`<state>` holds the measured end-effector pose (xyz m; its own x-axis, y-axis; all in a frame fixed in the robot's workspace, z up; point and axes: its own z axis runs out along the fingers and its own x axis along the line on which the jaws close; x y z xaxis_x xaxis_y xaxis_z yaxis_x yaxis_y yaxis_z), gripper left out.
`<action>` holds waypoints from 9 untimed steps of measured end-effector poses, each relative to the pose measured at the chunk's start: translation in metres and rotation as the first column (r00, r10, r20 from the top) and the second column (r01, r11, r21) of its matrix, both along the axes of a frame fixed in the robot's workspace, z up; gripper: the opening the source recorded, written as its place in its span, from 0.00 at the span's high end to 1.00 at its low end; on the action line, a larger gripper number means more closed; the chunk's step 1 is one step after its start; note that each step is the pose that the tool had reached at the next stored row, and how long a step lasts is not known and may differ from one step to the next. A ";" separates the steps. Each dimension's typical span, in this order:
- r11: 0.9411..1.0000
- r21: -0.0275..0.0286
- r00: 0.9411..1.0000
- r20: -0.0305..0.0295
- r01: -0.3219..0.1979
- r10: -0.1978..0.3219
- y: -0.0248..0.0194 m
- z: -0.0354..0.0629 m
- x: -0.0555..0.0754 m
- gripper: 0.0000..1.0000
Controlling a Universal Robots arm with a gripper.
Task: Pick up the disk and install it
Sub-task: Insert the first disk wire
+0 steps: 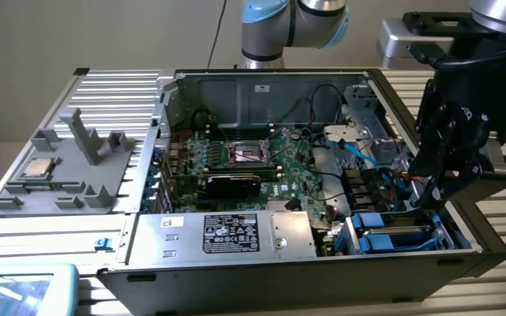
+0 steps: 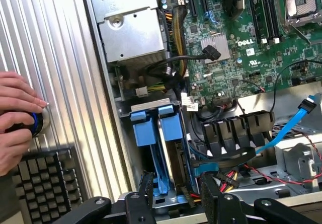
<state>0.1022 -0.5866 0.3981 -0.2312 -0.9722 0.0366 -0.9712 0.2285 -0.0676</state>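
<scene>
Your end effector (image 2: 177, 188), wide and empty, hovers over the disk (image 2: 171, 128) at four o'clock in the exterior view; probably stiff, weighty, fragile: grip its blue-framed sides.

Open room between hand (image 2: 177, 178) and drive bay (image 2: 153, 104), cable bundle (image 2: 226, 158) crowding beside, power supply (image 2: 132, 35) flanking

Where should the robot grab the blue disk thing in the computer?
Probably the disk's exposed blue end tabs, coming straight in through the case's open side: it stands on edge in its bay, so its flat faces are walled off.
</scene>
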 end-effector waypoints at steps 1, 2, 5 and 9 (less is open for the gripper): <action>1.000 0.000 1.000 0.000 -0.006 0.006 -0.0004 -0.0001 0.000 0.49; 1.000 0.000 1.000 0.000 -0.019 0.019 -0.0003 -0.0001 0.000 0.49; 0.997 0.000 0.997 0.000 -0.074 0.074 -0.0004 -0.0003 0.000 0.49; 0.989 0.000 0.989 0.000 -0.145 0.145 -0.0004 -0.0005 0.000 0.49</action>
